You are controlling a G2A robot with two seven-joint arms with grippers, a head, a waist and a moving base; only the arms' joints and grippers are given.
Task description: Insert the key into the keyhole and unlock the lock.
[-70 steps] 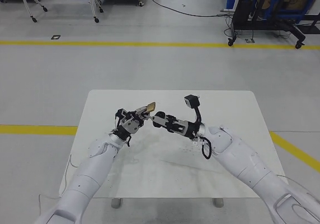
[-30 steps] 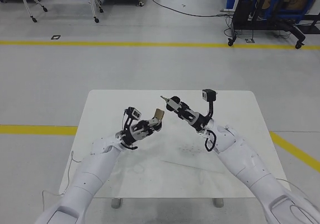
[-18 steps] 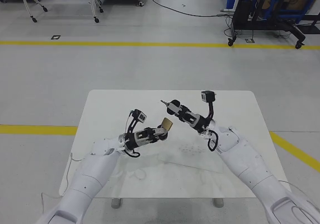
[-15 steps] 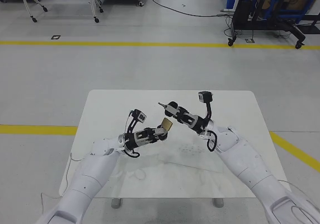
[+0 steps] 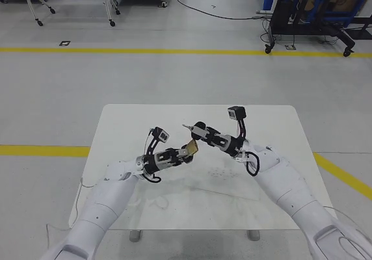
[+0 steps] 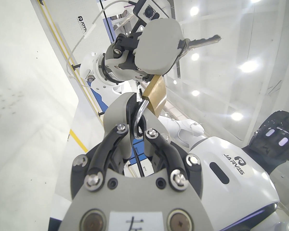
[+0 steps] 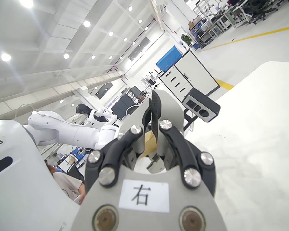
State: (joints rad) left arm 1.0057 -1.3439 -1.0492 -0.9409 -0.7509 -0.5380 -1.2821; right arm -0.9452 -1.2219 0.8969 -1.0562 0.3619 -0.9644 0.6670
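LEFT GRIPPER [image 6: 137, 111]: clamped on shackle [image 6: 137, 121]; lock [image 6: 155, 93] held above table [image 5: 264, 195], body running toward 2 o'clock, top view | RIGHT GRIPPER [image 5: 194, 129]: clenched on key [image 6: 203, 41], blade aimed 10 o'clock | RELATION: lock just beside, 6 o'clock of blade; axes crossed | JUDGED: re-aim before insertion.

Lock [image 5: 190, 148] near key [image 5: 187, 127], over table [image 5: 134, 123]

Bright ceiling lamps [image 7: 26, 0] flare in wrist views.

White arms [image 5: 101, 201], grey black-linked claws [image 6: 137, 108] [image 7: 151, 102]
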